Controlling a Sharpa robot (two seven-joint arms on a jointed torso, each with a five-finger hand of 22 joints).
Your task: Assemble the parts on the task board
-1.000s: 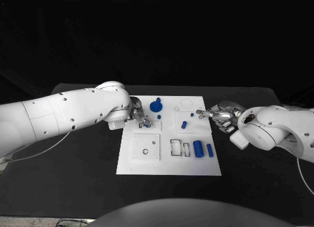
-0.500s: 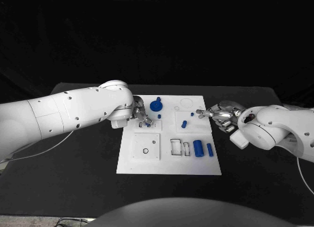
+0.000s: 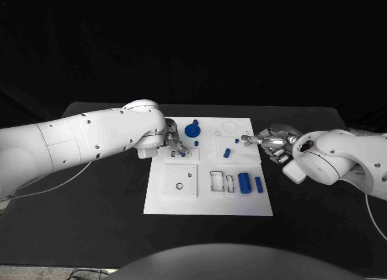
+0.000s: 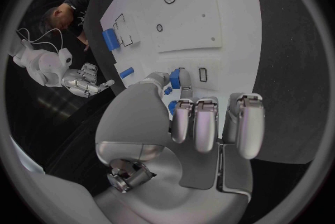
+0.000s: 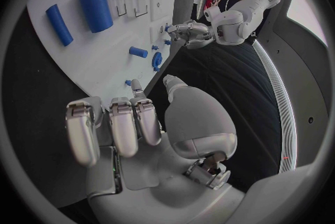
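The black table (image 3: 92, 233) carries the white task board (image 3: 206, 204) at its middle. The left hand (image 3: 173, 143) reaches over the board's upper left part, thumb and a finger pinching a small blue part (image 4: 175, 79) just above the surface. The right hand (image 3: 273, 143) hovers at the board's right edge, fingers curled, holding nothing. A thick blue cylinder (image 3: 244, 183) and a thin blue rod (image 3: 259, 185) lie near the lower right. No writing is legible.

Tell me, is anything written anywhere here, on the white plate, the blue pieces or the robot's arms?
None that can be read.
The task board bears only outlines and holes, no letters.
The blue parts are plain.
The left hand and right hand carry no readable marks.
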